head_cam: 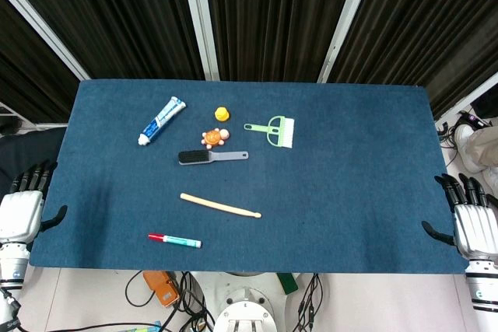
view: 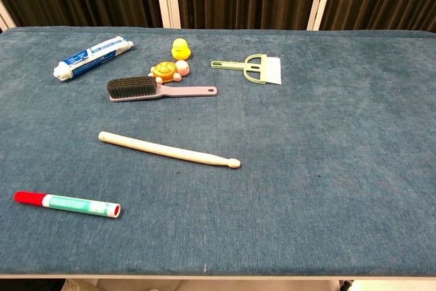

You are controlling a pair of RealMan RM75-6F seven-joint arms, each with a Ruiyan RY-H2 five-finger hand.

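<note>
No writing can be read on the marker (view: 67,203), red-capped with a green label. Left hand (head_cam: 22,211) and right hand (head_cam: 473,223) are held wide, empty, at the table (head_cam: 350,161) edges.

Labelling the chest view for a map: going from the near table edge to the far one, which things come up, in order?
Red-capped green marker → pale wooden drumstick → dark-bristled lilac brush → orange toy turtle → yellow rubber duck.
</note>
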